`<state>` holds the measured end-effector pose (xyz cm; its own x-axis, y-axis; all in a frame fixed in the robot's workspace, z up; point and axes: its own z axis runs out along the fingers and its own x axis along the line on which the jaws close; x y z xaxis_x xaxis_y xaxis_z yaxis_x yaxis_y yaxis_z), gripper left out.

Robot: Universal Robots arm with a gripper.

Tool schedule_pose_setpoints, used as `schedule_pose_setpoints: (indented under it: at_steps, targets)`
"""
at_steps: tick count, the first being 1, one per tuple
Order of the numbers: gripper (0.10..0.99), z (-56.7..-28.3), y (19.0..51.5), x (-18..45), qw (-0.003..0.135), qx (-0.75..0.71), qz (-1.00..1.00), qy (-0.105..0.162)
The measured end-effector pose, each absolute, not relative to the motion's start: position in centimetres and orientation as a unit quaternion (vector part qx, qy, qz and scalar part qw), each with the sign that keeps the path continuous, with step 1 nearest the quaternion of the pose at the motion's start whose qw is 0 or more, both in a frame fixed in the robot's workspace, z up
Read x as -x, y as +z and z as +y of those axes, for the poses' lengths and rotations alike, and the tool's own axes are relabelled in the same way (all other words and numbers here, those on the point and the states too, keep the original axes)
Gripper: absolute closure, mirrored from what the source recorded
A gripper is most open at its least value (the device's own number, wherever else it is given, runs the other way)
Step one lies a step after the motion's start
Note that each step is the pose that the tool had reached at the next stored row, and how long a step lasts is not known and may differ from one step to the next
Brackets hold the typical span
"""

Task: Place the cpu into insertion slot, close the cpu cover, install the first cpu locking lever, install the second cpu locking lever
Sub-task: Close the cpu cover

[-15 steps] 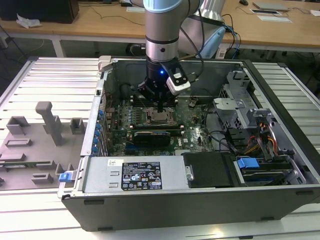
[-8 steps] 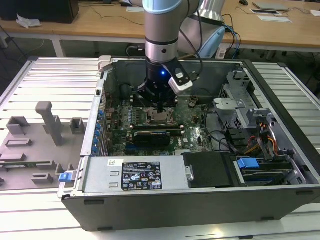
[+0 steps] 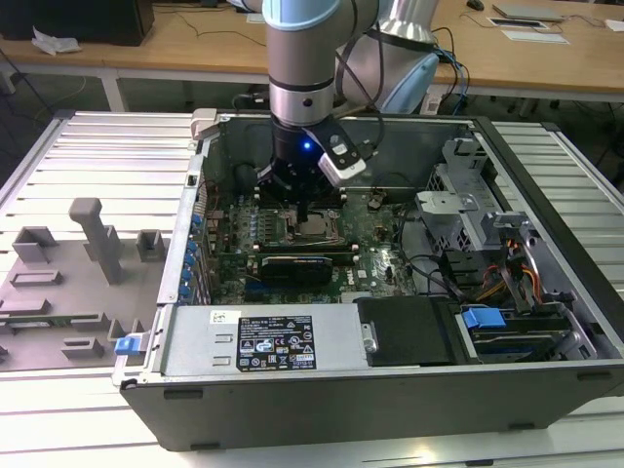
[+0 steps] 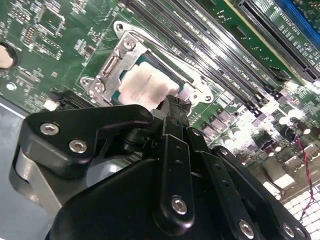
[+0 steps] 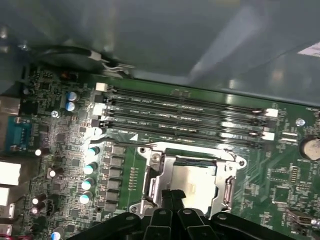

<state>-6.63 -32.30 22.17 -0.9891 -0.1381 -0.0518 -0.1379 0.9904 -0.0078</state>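
Gripper (image 5: 173, 198), jaws pressed together, tip at edge of cpu (image 5: 196, 177) lying in insertion slot (image 5: 148, 187), framed by cpu cover (image 5: 166, 162); memory slots (image 5: 185, 117) just beside, computer case (image 3: 390, 385) walls around

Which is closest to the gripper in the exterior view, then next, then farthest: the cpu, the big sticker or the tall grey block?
1. The cpu, right under the gripper.
2. The big sticker, lower down in the exterior view.
3. The tall grey block, far off on the exterior view's left.
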Motion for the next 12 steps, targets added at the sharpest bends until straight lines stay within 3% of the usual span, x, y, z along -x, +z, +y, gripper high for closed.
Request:
schedule_pose_setpoints:
  at_steps: [12]
  targets:
    - [0.98, -32.4, 20.6, 7.4, 0.026, 0.079, 0.997, 0.003]
